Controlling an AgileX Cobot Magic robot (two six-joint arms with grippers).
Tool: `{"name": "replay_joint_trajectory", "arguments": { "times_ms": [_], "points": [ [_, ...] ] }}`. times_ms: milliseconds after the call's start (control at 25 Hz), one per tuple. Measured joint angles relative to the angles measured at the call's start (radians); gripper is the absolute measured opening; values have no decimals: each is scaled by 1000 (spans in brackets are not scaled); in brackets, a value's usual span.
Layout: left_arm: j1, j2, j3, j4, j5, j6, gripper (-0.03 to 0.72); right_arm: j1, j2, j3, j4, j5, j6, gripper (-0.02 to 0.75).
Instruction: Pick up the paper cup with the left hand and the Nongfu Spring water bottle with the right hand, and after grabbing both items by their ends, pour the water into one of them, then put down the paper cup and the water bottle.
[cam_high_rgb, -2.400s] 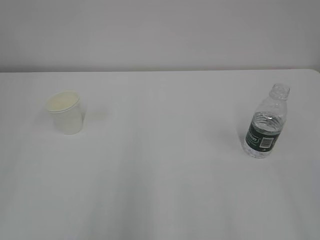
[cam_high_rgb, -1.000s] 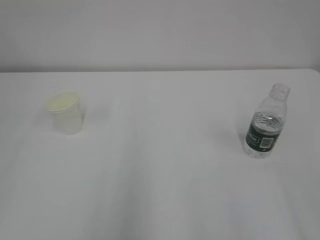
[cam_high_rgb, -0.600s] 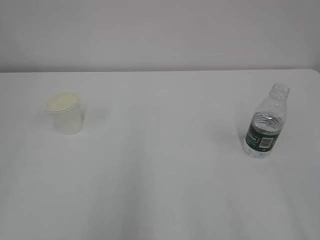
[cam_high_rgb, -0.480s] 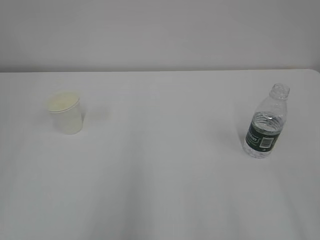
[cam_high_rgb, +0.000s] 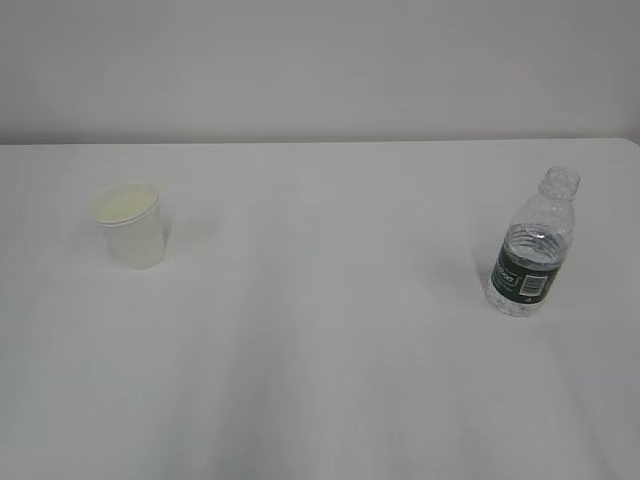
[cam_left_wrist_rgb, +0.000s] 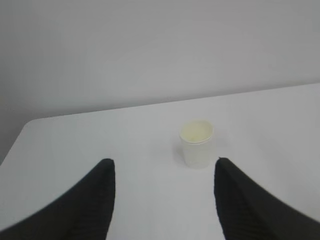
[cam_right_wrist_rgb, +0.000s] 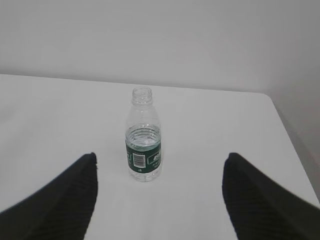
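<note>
The paper cup (cam_high_rgb: 131, 226) stands upright on the left of the white table (cam_high_rgb: 320, 330), white with a pale yellowish inside. The Nongfu Spring water bottle (cam_high_rgb: 532, 245) stands upright on the right, uncapped, with a dark green label; clear water fills its lower part. Neither arm shows in the exterior view. In the left wrist view the left gripper (cam_left_wrist_rgb: 163, 162) is open and empty, with the paper cup (cam_left_wrist_rgb: 197, 143) ahead of it, nearer the right finger. In the right wrist view the right gripper (cam_right_wrist_rgb: 159, 156) is open wide and empty, and the bottle (cam_right_wrist_rgb: 143, 135) stands ahead between its fingers.
A plain pale wall (cam_high_rgb: 320, 60) rises behind the table's far edge. The table's left corner (cam_left_wrist_rgb: 30, 125) shows in the left wrist view and its right corner (cam_right_wrist_rgb: 267, 97) in the right wrist view.
</note>
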Motion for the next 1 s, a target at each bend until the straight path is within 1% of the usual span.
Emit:
{"name": "replay_joint_trajectory", "arguments": {
  "times_ms": [160,400,680,1000],
  "points": [
    [0,40,23,7,-6,0,449,0,0,0,0,-2,-8,590],
    [0,116,26,7,-57,0,449,0,28,0,0,-12,-19,590],
    [0,232,26,7,-119,0,449,0,109,0,0,-80,-43,590],
    [0,295,26,1,-205,0,449,0,209,0,0,-162,-62,590]
  ]
}}
